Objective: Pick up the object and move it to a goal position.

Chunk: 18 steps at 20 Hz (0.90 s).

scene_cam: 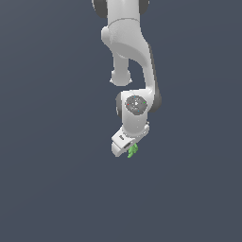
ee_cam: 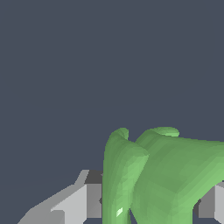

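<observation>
Green object (ee_cam: pixel 162 175) fills the near part of the wrist view, rounded lobes and a curved prong standing up against plain dark grey. Grey-white fingers (ee_cam: pixel 78 203) show on either side of it, close against its flanks; one finger is cut off at the frame edge. Gripper (ee_cam: pixel 146 205) appears clamped on the object, though the contact faces themselves are hidden behind the green mass.

Exterior view: white arm (scene_cam: pixel 130 42) hangs down from the top of the frame, wrist bent, gripper (scene_cam: pixel 128 150) tilted toward the exterior view's left. Object (scene_cam: pixel 133 151) is a small bright green speck at the gripper's tip, on the side toward the exterior view's right, partly poking out below the fingers. Background is uniform dark grey; no surface edge can be made out beneath it.
</observation>
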Available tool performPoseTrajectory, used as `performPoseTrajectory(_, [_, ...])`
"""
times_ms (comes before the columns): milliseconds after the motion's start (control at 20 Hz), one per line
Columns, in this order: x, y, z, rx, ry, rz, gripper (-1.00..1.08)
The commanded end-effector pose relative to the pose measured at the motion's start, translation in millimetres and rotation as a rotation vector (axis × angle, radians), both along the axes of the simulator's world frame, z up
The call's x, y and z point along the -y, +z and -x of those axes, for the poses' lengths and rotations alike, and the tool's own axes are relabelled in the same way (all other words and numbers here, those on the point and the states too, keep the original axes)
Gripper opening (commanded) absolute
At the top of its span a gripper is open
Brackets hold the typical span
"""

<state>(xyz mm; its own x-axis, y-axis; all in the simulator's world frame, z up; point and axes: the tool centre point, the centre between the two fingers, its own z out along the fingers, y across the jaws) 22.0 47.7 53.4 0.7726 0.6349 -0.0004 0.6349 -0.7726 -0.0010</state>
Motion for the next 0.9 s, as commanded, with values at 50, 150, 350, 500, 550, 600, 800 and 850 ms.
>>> performPoseTrajectory(50, [23,15,2,0.001,-0.002,0.000,-1.00])
performPoseTrajectory(150, [39,27,5,0.001,-0.002,0.000,-1.00])
performPoseTrajectory(350, [80,55,10,0.001,-0.002,0.000,-1.00])
performPoseTrajectory(500, [112,77,13,0.001,-0.001,0.000,-1.00])
performPoseTrajectory(550, [123,85,14,0.001,-0.001,0.000,-1.00])
performPoseTrajectory(600, [134,92,16,0.001,-0.001,0.000,-1.00])
performPoseTrajectory(800, [176,121,20,0.001,-0.001,-0.001,-1.00])
performPoseTrajectory(850, [186,129,21,0.001,-0.001,-0.001,-1.00])
